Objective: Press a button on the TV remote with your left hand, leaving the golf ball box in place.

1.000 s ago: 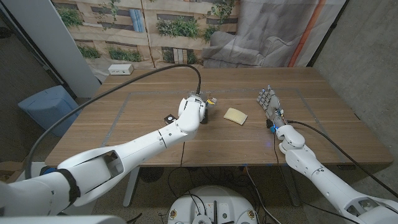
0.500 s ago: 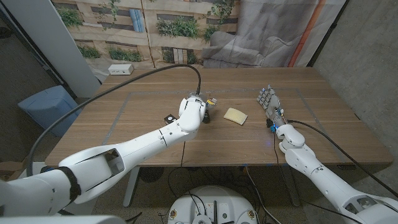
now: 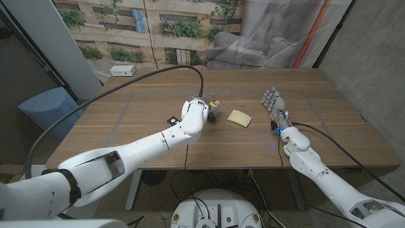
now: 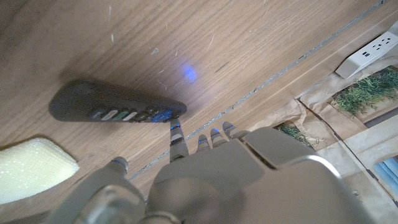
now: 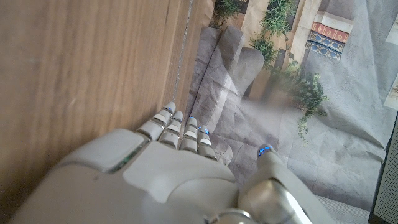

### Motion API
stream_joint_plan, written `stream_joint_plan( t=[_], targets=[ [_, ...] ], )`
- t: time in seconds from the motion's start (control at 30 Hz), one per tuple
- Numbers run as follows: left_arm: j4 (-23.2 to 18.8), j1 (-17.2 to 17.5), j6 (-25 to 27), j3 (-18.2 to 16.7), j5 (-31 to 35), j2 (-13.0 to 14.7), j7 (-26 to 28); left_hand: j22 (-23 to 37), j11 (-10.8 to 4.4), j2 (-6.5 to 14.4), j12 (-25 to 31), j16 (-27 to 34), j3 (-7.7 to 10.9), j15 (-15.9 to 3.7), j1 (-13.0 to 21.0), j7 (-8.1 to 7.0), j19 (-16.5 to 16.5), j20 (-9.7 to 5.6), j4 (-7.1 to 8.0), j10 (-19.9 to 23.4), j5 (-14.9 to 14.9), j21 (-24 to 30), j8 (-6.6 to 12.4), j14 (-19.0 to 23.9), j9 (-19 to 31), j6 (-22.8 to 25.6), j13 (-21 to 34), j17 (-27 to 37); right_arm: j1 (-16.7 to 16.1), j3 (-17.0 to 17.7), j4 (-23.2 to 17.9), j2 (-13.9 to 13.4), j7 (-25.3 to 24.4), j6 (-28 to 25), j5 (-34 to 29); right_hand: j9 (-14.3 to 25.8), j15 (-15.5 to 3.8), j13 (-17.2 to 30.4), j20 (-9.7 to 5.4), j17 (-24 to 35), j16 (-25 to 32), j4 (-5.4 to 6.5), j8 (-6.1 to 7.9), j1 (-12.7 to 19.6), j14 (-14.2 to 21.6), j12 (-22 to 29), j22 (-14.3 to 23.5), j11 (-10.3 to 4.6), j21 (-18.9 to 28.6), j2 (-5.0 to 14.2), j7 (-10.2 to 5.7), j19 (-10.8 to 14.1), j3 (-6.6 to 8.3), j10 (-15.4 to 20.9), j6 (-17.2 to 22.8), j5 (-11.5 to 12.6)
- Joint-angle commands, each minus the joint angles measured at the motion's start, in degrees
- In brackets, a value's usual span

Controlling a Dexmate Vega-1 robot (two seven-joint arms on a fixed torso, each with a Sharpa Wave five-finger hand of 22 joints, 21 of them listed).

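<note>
Now pressing: left hand fingertip on TV remote.
Holding nothing, fingers apart; right hand likewise spread, upright at 3 o'clock on desk.

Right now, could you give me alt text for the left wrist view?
A fingertip of the robot's pale grey left hand touches the end of a slim black TV remote lying on the wooden table. A pale yellow sponge lies beside the remote, apart from it, and a white power strip sits further off.
</note>
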Motion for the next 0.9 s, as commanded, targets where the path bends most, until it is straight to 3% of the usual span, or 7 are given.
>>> stream_joint_plan(
  t=[0.03,0.9],
  targets=[
    [-0.6,0.3,1.2,0.3,-1.3,0.6,0.8,0.2,-0.06,7.9,0.4,0.6,-0.44,0.16,-0.4,0.28,-14.5,0.00,0.02,-10.5,0.3,0.3,-0.08,-15.4,0.1,-0.1,0.1,0.2,-0.5,-0.1,-0.8,-0.1,-0.5,-0.3,-0.1,0.1,0.25,0.1,0.25,0.0,0.4,-0.10,0.34,-0.3,0.3,0.1,0.2,-0.10,0.3,-0.08,-0.07,0.0,0.42,0.1,0.4,0.0],
    [-1.7,0.2,2.1,0.8,-5.1,2.2,3.2,0.2,-0.05,8.0,0.3,0.6,-0.85,0.19,-0.3,-0.01,-14.3,0.13,-0.02,-10.6,0.4,0.5,-0.58,-15.3,0.2,-1.8,0.2,0.2,-0.9,-0.2,-1.8,-0.1,-1.4,-0.6,-0.5,0.1,0.19,0.1,0.25,-0.2,0.6,-0.13,0.37,-0.7,0.3,0.1,0.2,0.01,0.3,-0.01,-0.08,0.0,0.57,0.1,0.5,0.0]
  ],
)
